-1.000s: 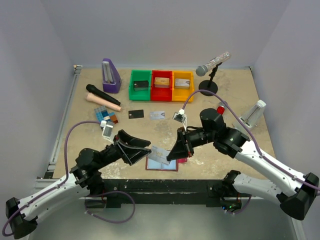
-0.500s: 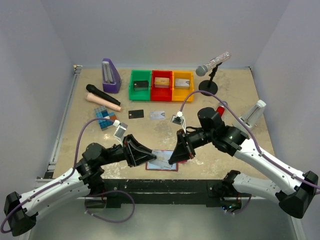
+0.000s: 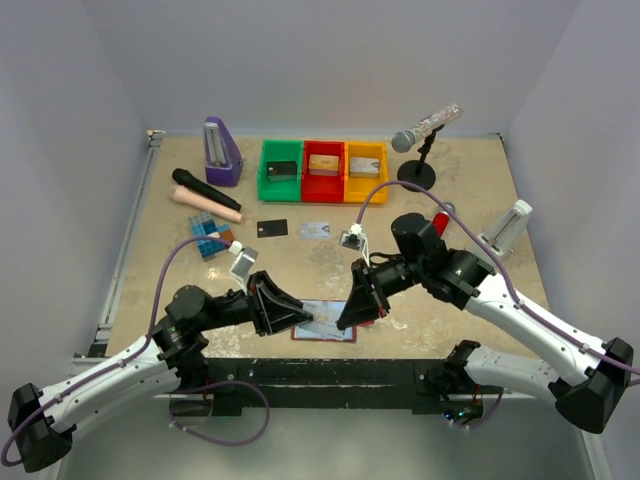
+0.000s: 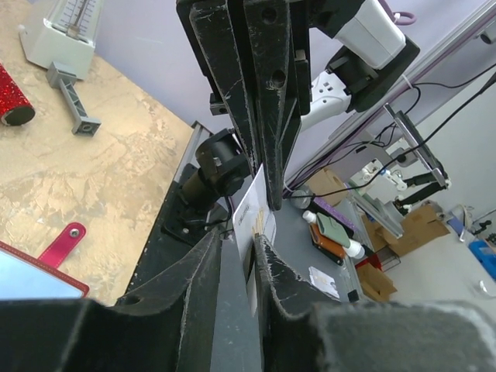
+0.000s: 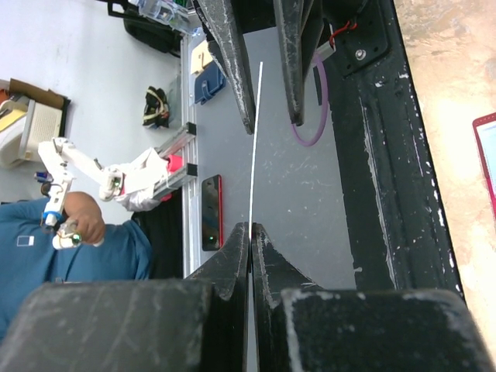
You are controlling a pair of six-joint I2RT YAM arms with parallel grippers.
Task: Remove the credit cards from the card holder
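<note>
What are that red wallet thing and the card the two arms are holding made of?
The card holder looks like dark-red leather or imitation leather with a pale clear plastic pocket and a metal snap on its tab. The card, gripped by the right tool, is very thin, stiff and pale, probably plastic; seen edge-on, it stays straight.

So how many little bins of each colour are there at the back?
green bin: 1
red bin: 1
yellow bin: 1
Total: 3
</note>
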